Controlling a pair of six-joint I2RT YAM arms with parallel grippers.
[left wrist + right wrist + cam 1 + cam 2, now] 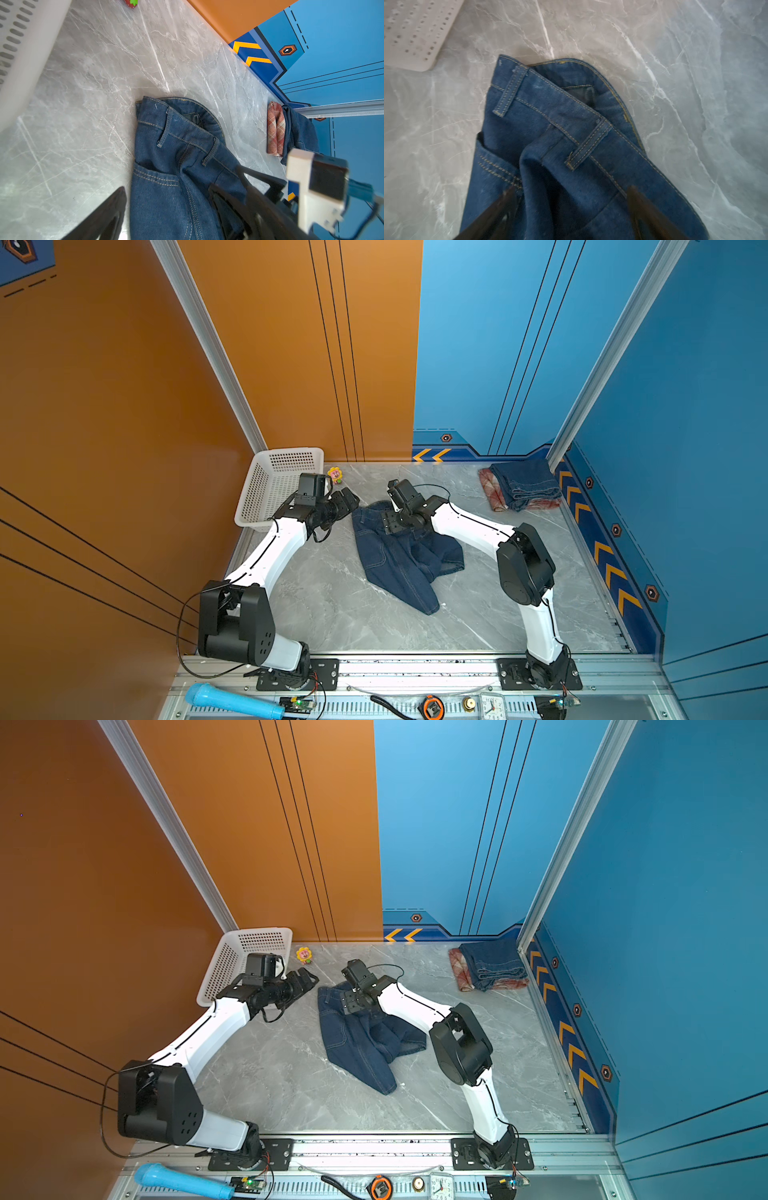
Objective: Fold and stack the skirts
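A crumpled dark blue denim skirt (399, 568) (357, 1048) lies mid-table, its waistband with belt loops toward the back (166, 166) (560, 135). My left gripper (351, 497) (309, 977) hovers open by the waistband's left corner; in the left wrist view it (166, 188) straddles the denim with nothing pinched. My right gripper (390, 526) (351, 1004) is low over the waistband, jaws wide apart (572, 189), with cloth lying loose below them. At the back right, a folded denim skirt (525, 485) (494, 965) (299, 128) rests on a folded plaid skirt (492, 493) (461, 969) (275, 128).
A white perforated basket (266, 489) (226, 969) (20, 52) (415, 35) stands at the back left, close behind my left arm. A small flower toy (335, 475) sits next to it. A blue microphone (232, 699), tape measure (432, 707) and clock (492, 707) lie on the front rail.
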